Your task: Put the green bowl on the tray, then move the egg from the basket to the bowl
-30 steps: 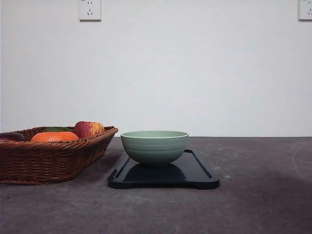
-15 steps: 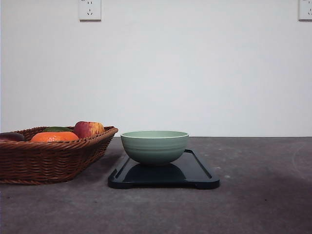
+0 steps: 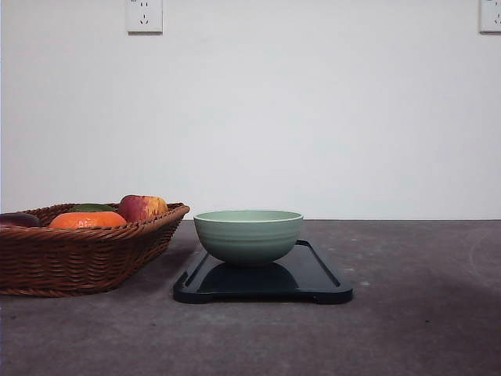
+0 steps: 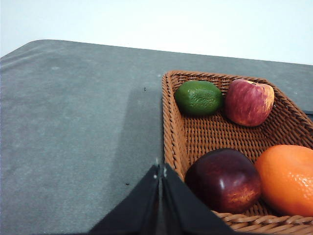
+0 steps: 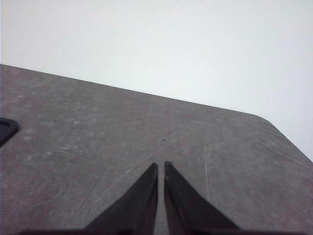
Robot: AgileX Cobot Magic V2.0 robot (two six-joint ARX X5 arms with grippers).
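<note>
The green bowl (image 3: 248,235) stands upright on the black tray (image 3: 317,276) at mid-table. To its left sits the wicker basket (image 3: 78,254) (image 4: 172,129). Inside the basket, near its front rim, lies the egg (image 4: 222,178) (image 3: 17,220), a smooth dark reddish-brown oval. My left gripper (image 4: 160,170) is shut and holds nothing; it hovers just outside the basket's rim, close to the egg. My right gripper (image 5: 161,166) is shut and holds nothing over bare table, with a corner of the tray (image 5: 6,128) off to its side.
The basket also holds an orange fruit (image 4: 288,178) (image 3: 86,220), a red-yellow apple (image 4: 249,102) (image 3: 142,207) and a green fruit (image 4: 198,97). Grey tabletop (image 3: 423,313) stretches right of the tray and left of the basket. A white wall stands behind.
</note>
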